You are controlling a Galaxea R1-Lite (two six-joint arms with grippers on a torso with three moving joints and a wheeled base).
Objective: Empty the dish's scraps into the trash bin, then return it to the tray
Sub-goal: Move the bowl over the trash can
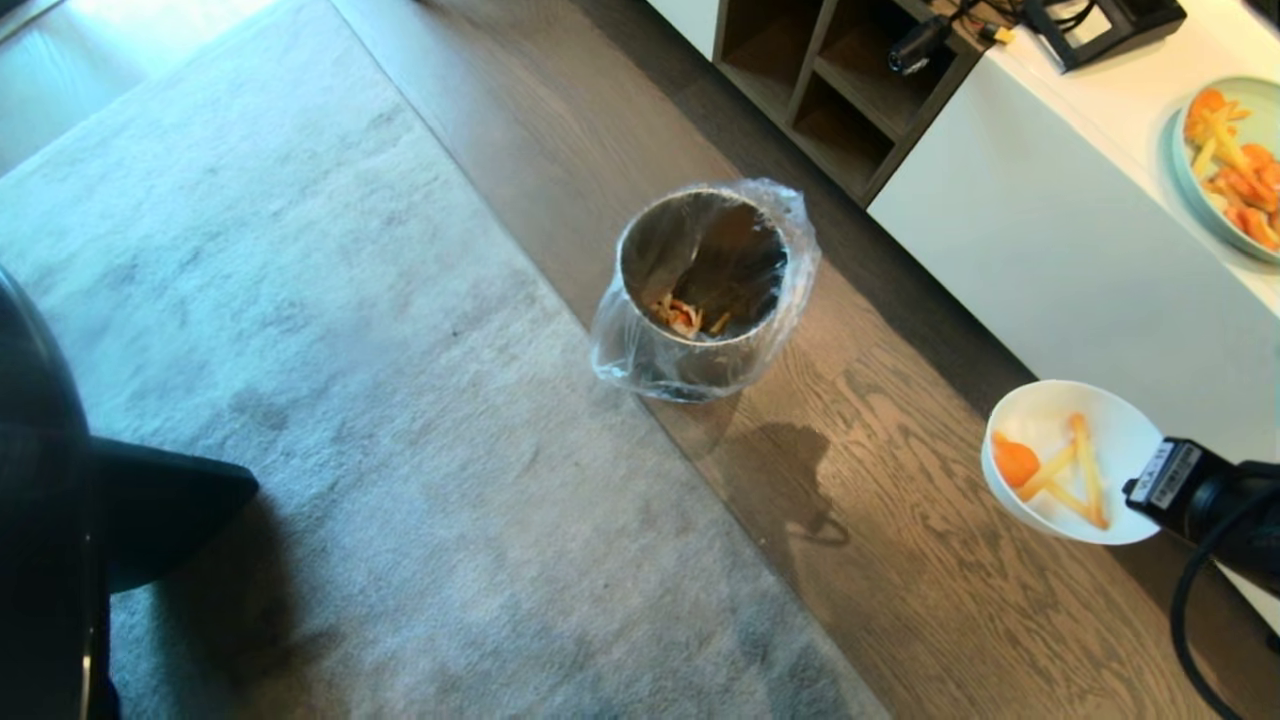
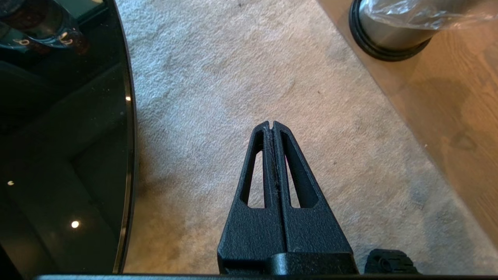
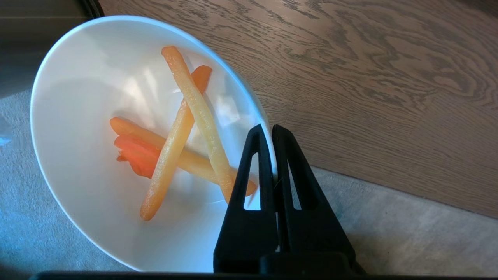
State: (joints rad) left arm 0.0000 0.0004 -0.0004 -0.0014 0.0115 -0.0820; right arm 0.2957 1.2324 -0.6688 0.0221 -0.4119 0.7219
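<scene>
One white bowl (image 1: 1050, 425), lower right of the head view, holds three fries (image 1: 1085, 470) and one orange slice (image 1: 1016, 462). The right tool (image 3: 272, 130) is clamped on its rim. One bin (image 1: 700, 290) at centre holds scraps; the left tool (image 2: 271, 125) is closed, empty.

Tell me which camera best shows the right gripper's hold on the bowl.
The right wrist view: the right gripper pinches the white bowl's rim, scraps inside. The head view shows only its body behind the bowl; the left wrist view shows neither.
</scene>
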